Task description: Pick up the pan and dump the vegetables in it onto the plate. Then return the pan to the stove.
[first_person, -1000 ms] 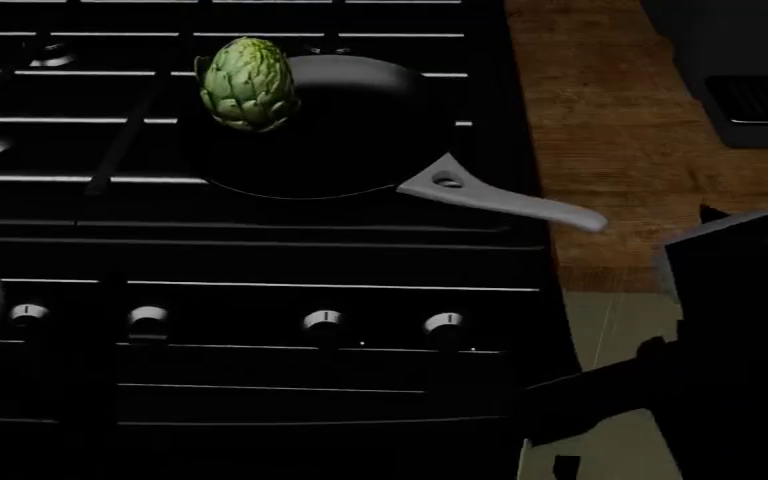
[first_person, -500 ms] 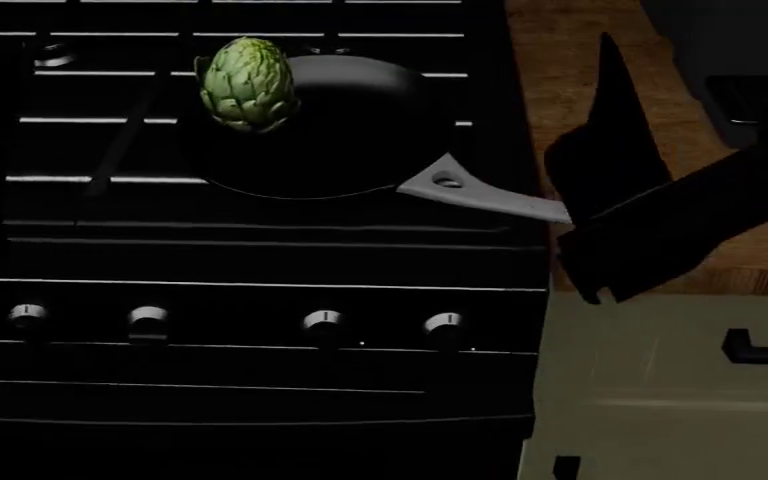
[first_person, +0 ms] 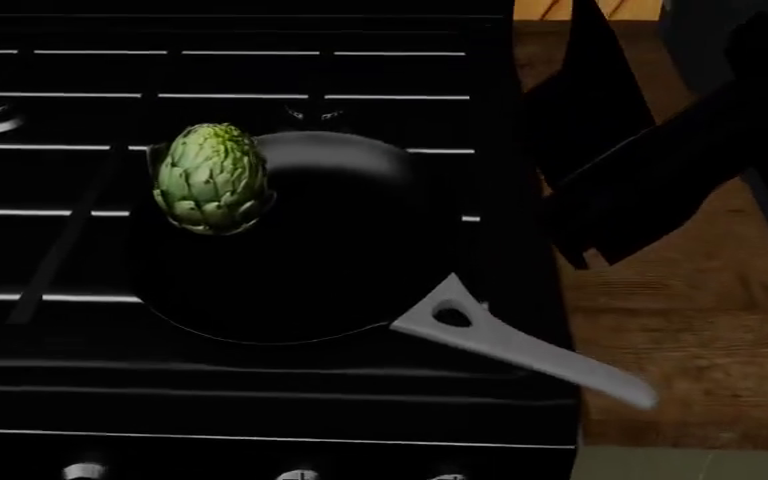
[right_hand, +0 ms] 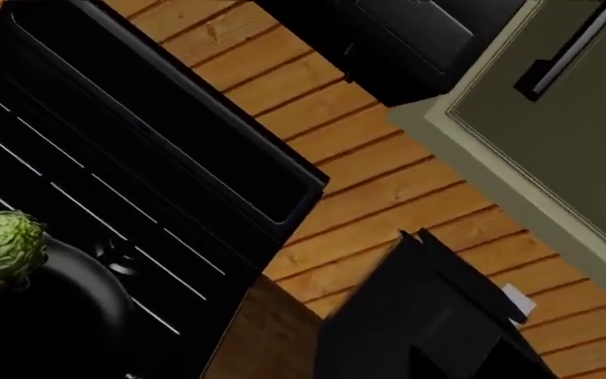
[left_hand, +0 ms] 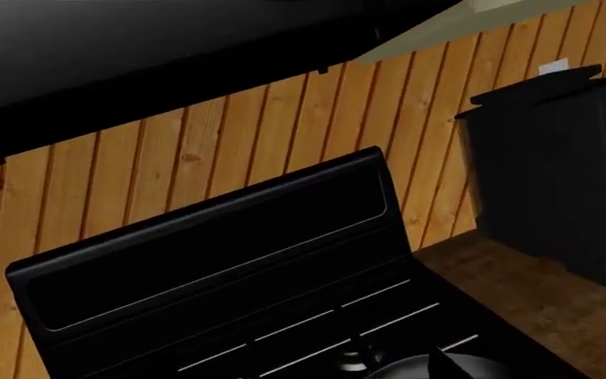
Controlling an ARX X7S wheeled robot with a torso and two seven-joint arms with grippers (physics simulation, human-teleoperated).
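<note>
Brown wooden countertop (first_person: 678,310) sits right of the range. Vertical orange-brown wood-plank wall (left_hand: 230,134) runs behind it. Tall black boxy appliance (left_hand: 566,174) stands on the counter against that wall; small white patch on the wall just above it, too small to tell what. Beige cabinet (right_hand: 555,134) with a long dark bar handle (right_hand: 566,49) hangs on the wall.

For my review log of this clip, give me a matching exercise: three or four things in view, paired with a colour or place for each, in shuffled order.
Things:
1. artichoke
2. pan handle
3. counter
4. stove

Descriptions:
A. brown wood, to the right of the range
B. green, at the pan's left rim
C. black, with silver-edged grates
D. light grey, sticking out over the stove's right edge

Pairs: 1-B, 2-D, 3-A, 4-C
</note>
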